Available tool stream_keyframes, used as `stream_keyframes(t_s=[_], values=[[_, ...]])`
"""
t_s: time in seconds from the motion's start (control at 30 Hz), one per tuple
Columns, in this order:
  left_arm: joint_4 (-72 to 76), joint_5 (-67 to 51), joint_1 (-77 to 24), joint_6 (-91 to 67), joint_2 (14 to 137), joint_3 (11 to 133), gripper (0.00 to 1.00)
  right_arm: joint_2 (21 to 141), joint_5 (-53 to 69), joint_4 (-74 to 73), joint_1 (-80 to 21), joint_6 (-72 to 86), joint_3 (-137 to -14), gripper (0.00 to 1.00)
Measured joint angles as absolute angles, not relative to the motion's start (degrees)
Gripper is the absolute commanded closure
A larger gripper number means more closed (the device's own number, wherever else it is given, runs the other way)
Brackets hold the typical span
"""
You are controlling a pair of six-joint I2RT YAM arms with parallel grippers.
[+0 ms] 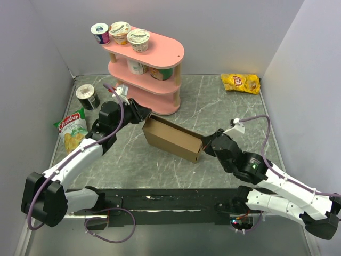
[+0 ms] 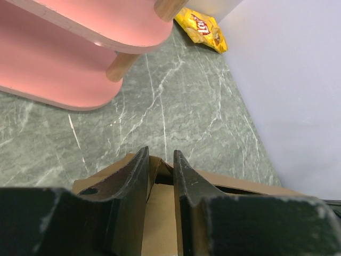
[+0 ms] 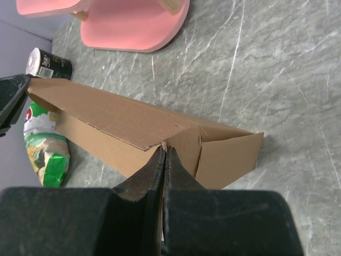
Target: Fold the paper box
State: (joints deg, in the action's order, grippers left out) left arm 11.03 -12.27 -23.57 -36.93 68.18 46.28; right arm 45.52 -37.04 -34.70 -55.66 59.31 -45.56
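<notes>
The grey-green marble desk [image 1: 240, 122] carries everything but the paper box. At its 12 o'clock edge stands a pink three-tier shelf [image 1: 160, 53].

The paper box [image 1: 170, 140] is held up over mid-desk, just below the shelf's foot at 6 o'clock. It is brown cardboard, already raised into a shallow open trough, and its long axis runs from 10 o'clock to 4 o'clock.

The left tool [image 1: 143, 114] sits at the box's 10 o'clock end. Its wrist view shows the fingers [image 2: 133, 181] narrowly apart, with cardboard from that end wall in the gap between them. The right tool [image 1: 205, 144] sits at the 4 o'clock end. Its fingers [image 3: 152, 170] are drawn almost together and pinch the top edge of the long wall, beside the folded corner flap. So the box spans the stretch between the two tools, held at both ends.

A green chip bag [image 1: 71, 130] lies at 9 o'clock from the box, and a yellow one [image 1: 241, 82] at 2 o'clock. A dark can [image 1: 87, 96] stands at 10 o'clock. Yogurt cups [image 1: 120, 32] stand on the shelf's top tier.
</notes>
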Motion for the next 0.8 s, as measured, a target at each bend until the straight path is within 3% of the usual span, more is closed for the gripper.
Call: stream_keyframes(t_s=[0.63, 0.73, 0.77, 0.8], values=[[17.63, -14.31, -22.90, -37.34, 68.12, 42.68, 0.85, 46.52, -33.19, -40.56, -56.38, 61.71, -45.82, 1.00], [17.98, -14.37, -22.90, -37.34, 68.07, 42.30, 0.85, 46.30, -32.82, -40.75, -56.38, 61.69, -45.93, 0.76], [18.00, -14.44, -22.90, -37.32, 68.05, 42.24, 0.85, 46.15, -32.29, -41.10, -56.38, 61.47, -46.09, 0.58], [18.00, -14.50, -22.90, -37.26, 68.03, 42.22, 0.84, 46.04, -30.89, -42.92, -56.42, 60.86, -46.37, 0.50]])
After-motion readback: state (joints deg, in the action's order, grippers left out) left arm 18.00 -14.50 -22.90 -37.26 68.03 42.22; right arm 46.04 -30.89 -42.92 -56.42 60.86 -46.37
